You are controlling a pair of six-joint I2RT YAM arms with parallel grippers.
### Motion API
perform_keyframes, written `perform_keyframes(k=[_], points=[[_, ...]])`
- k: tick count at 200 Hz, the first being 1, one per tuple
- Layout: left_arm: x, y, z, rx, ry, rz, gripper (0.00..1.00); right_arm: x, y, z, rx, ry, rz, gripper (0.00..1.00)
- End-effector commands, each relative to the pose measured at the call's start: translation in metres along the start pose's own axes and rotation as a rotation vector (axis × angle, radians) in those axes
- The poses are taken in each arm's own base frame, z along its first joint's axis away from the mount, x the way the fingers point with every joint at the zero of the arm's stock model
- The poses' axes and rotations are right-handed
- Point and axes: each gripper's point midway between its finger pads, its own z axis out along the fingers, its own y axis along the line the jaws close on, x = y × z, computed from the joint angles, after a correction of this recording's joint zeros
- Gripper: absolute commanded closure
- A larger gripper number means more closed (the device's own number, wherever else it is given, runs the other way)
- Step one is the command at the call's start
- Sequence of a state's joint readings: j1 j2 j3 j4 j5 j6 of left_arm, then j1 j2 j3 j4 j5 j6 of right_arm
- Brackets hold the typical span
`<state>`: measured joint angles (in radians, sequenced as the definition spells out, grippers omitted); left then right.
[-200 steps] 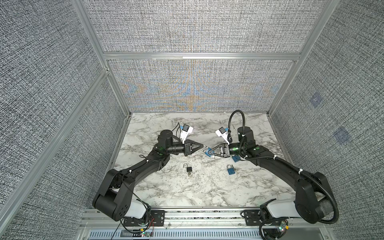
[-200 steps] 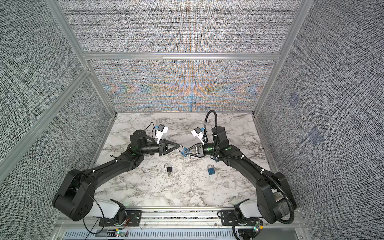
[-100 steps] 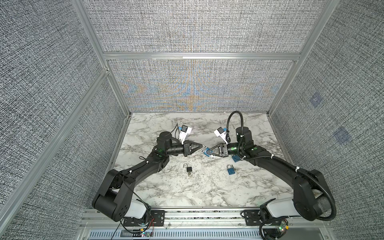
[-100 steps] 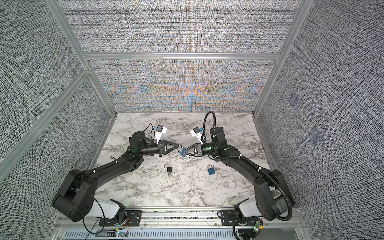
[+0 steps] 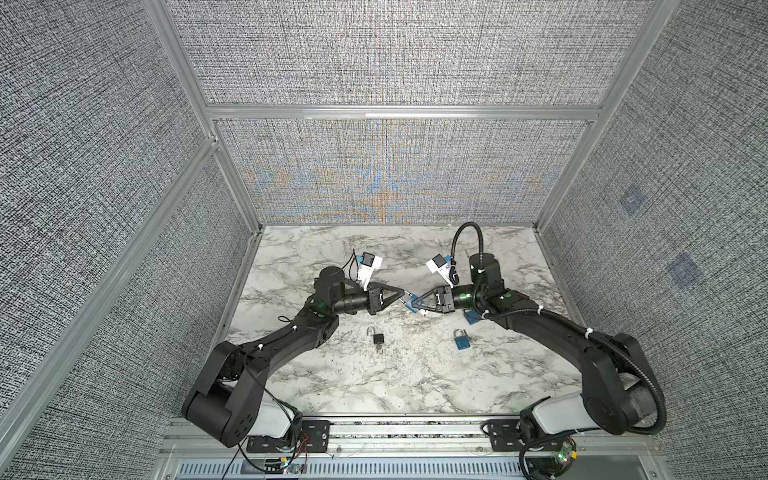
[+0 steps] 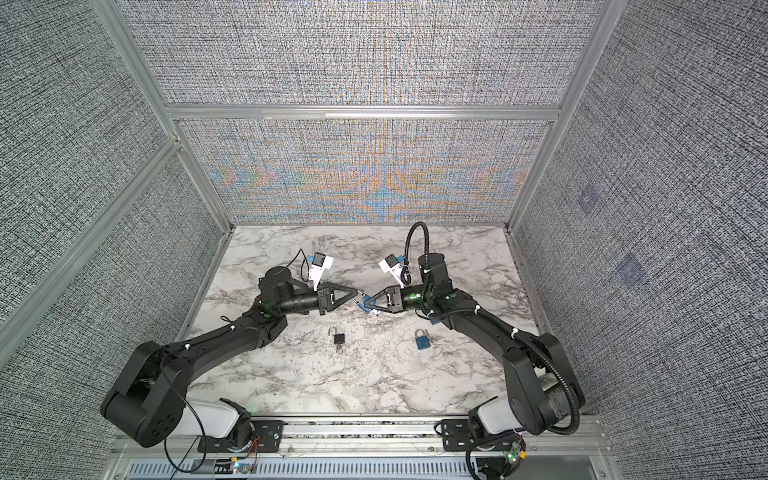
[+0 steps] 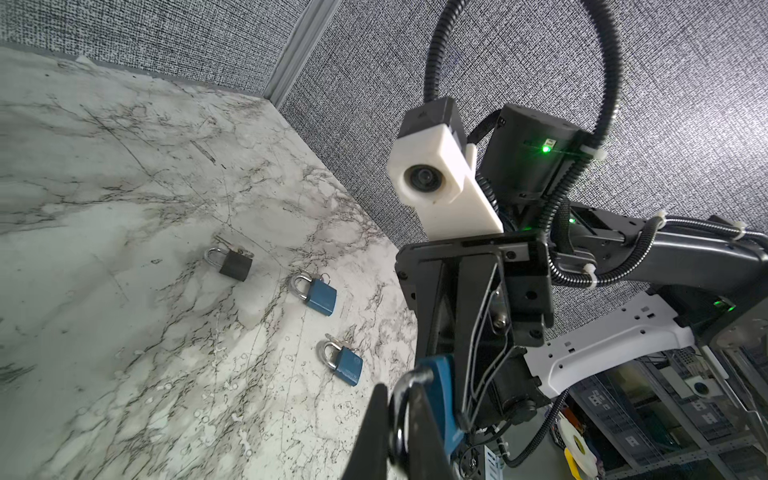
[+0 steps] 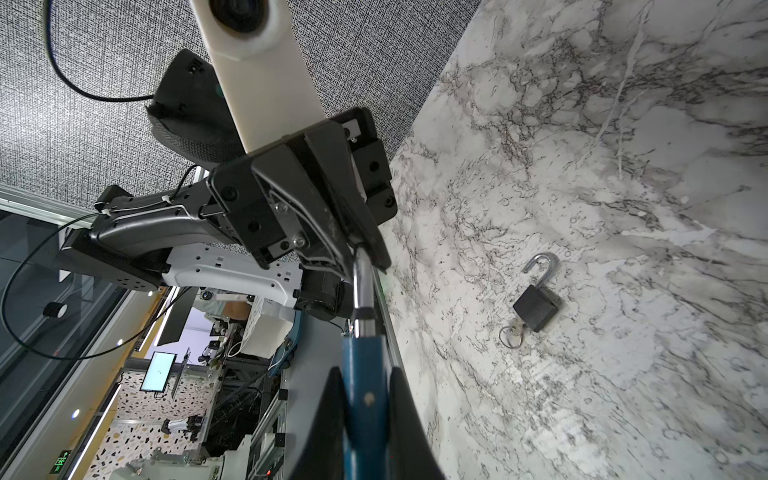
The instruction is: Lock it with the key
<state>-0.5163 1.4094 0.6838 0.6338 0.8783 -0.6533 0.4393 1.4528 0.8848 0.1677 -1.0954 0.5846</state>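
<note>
A blue padlock (image 5: 414, 306) (image 6: 368, 308) hangs above the mid-table between both grippers. My right gripper (image 5: 412, 305) (image 8: 365, 390) is shut on its blue body (image 8: 365, 365). My left gripper (image 5: 402, 296) (image 7: 399, 399) is shut on its chrome shackle (image 7: 402, 409) (image 8: 361, 286). No key shows on this held lock. A black padlock (image 5: 377, 339) (image 8: 536, 309) lies on the marble with its shackle swung open. A key on a ring (image 8: 512, 333) sticks out of its base.
A blue padlock (image 5: 461, 341) (image 7: 345, 362) lies right of the black one. In the left wrist view a second blue padlock (image 7: 318, 293) and a shut black padlock (image 7: 235, 265) lie near the right wall, by my right arm. Fabric walls (image 5: 386, 174) enclose the marble top.
Both grippers, joined on the blue padlock, have drifted very slightly down. Neither grip has changed, and the locks on the table have not moved.
</note>
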Motion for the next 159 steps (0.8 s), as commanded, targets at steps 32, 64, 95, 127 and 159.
perform_keyframes(k=[32, 64, 95, 127, 159], points=[[0.021, -0.021, 0.003, 0.099, 0.095, -0.005, 1.0, -0.036, 0.008, 0.001, 0.019, -0.113, -0.13, 1.0], [0.024, -0.021, 0.003, 0.101, 0.103, -0.011, 1.0, -0.037, 0.003, 0.003, 0.022, -0.117, -0.123, 1.0], [0.028, -0.021, 0.004, 0.103, 0.114, -0.02, 1.0, -0.039, -0.001, 0.004, 0.028, -0.124, -0.119, 1.0], [0.027, -0.023, 0.004, 0.108, 0.114, -0.015, 1.0, -0.041, -0.003, 0.005, 0.034, -0.131, -0.121, 1.0], [0.03, -0.023, 0.005, 0.113, 0.12, -0.019, 1.0, -0.042, -0.007, 0.006, 0.04, -0.137, -0.117, 1.0]])
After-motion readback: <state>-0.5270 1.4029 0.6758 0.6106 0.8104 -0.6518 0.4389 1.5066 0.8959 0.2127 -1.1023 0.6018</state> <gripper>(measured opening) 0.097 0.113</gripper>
